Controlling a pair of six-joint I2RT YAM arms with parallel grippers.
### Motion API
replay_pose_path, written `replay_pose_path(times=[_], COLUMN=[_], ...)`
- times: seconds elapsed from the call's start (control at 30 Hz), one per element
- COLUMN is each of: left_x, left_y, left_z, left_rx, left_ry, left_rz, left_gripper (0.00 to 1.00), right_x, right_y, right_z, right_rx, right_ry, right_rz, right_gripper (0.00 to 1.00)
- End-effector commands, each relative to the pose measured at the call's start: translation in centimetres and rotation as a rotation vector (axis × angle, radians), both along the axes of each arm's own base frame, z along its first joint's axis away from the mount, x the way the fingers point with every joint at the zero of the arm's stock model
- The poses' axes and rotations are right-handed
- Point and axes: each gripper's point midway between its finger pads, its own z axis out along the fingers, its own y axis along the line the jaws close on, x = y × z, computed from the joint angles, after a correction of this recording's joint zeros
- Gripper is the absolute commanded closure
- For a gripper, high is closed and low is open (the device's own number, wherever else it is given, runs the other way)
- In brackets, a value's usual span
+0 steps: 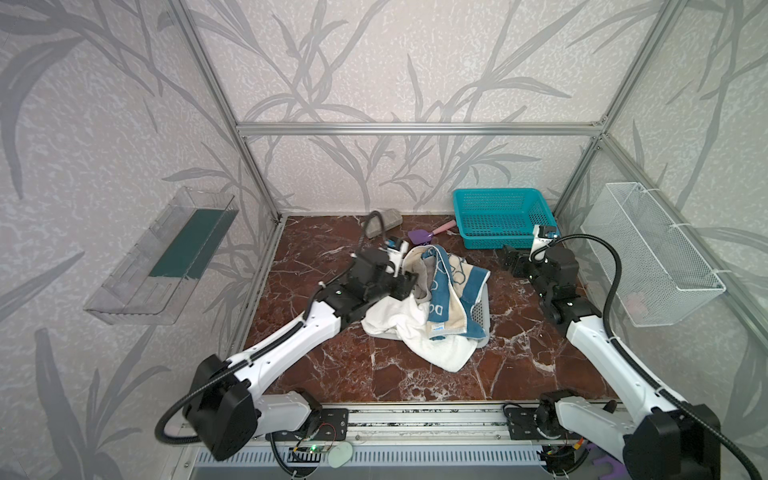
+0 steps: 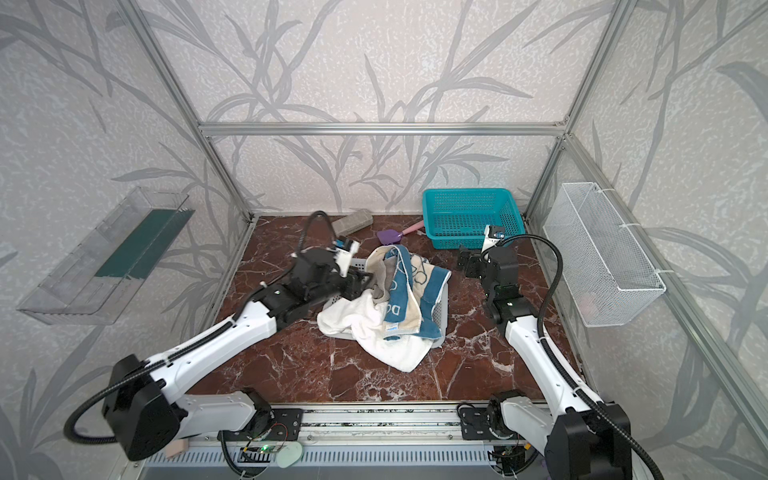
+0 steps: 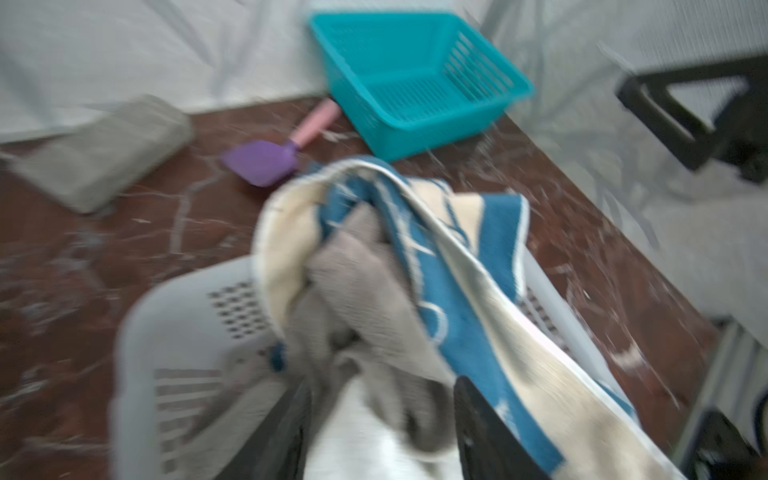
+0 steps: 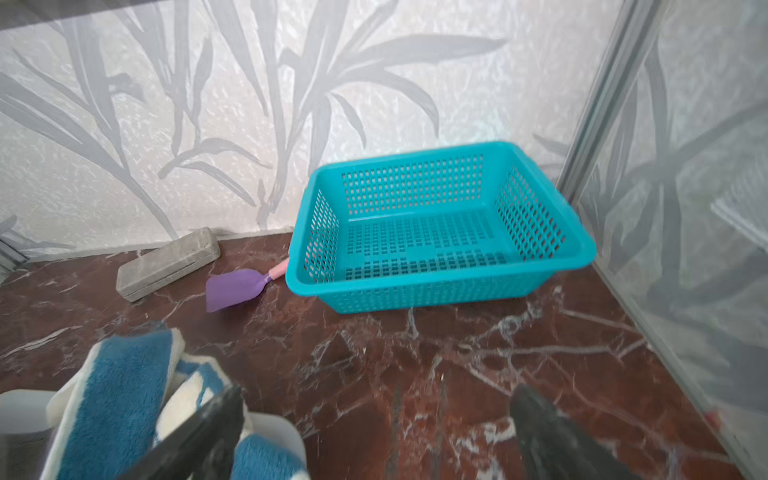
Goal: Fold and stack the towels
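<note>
Nothing is folded or stacked yet. On the marble counter [image 1: 374, 374], three towels lie crumpled together over a pale grey basket [image 1: 482, 309] near the middle. The large white towel [image 1: 432, 345] spills out onto the counter toward the front. The blue-bordered beige towel [image 1: 453, 299] is draped on top, and the small grey towel [image 3: 353, 282] is bunched beneath it. We judge that all three folds and the stacking remain.

The left gripper [image 3: 380, 395] hovers above the heap, its jaws part open with no towel between them. The view is blurred, but it has not gripped yet. The right gripper [image 4: 374, 436] hovers wide open and empty between the heap and a teal basket [image 1: 503, 216].

We count three towels, two baskets on the counter, two grippers, one grey block [image 1: 384, 222] and one purple spatula [image 1: 419, 236].
</note>
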Motion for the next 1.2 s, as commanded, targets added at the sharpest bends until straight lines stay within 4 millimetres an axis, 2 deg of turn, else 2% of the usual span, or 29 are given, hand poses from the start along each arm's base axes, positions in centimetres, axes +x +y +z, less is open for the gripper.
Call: replay_pose_path(times=[0.0, 0.07, 0.1, 0.13, 0.2, 0.3, 0.37, 0.5, 0.63, 0.77, 0.9, 1.07, 1.17], left_x=[-1.5, -1.2, -1.2, -0.8, 0.1, 1.8, 3.3, 5.5, 8.3, 11.2, 13.3, 14.5, 15.6], left_y=[-2.7, -3.0, -3.0, -2.4, 0.3, 6.0, 10.9, 19.7, 25.5, 28.6, 30.1, 31.0, 32.2], left_z=[-6.1, -9.2, -10.5, -11.8, -13.9, -15.1, -15.4, -15.2, -14.5, -15.4, -17.9, -22.3, -23.3], left_rx=[0.155, 0.234, 0.259, 0.291, 0.373, 0.467, 0.544, 0.772, 0.952, 1.143, 1.289, 1.319, 1.336], left_ry=[0.216, 0.329, 0.362, 0.387, 0.425, 0.454, 0.446, 0.438, 0.355, 0.246, 0.148, 0.121, 0.098], left_rz=[-0.009, 0.012, 0.020, 0.062, 0.154, 0.279, 0.388, 0.541, 0.583, 0.481, 0.329, 0.088, 0.056], left_gripper=[0.52, 0.59, 0.59, 0.59, 0.60, 0.60, 0.60, 0.64, 0.71, 0.73, 0.73, 0.70, 0.70], right_x=[-2.9, -3.3, -3.5, -3.8, -4.2, -4.5, -4.5, -3.7, -2.9, -2.9, -3.0, -2.7, -2.5], right_y=[1.1, 2.5, 2.8, 3.0, 3.1, 3.5, 4.0, 5.5, 6.4, 7.2, 7.1, 6.9, 6.6], right_z=[-4.8, -4.8, -4.9, -5.3, -6.0, -6.9, -7.1, -6.0, -5.8, -6.6, -7.5, -7.9, -8.0], right_rx=[0.089, 0.109, 0.111, 0.112, 0.116, 0.138, 0.180, 0.292, 0.306, 0.292, 0.275, 0.253, 0.240], right_ry=[0.237, 0.222, 0.220, 0.227, 0.245, 0.267, 0.262, 0.198, 0.191, 0.223, 0.242, 0.247, 0.214], right_rz=[0.020, 0.093, 0.106, 0.116, 0.126, 0.138, 0.147, 0.188, 0.222, 0.263, 0.257, 0.249, 0.233], right_gripper=[0.01, 0.01, 0.01, 0.01, 0.01, 0.01, 0.00, 0.03, 0.04, 0.04, 0.04, 0.06, 0.07])
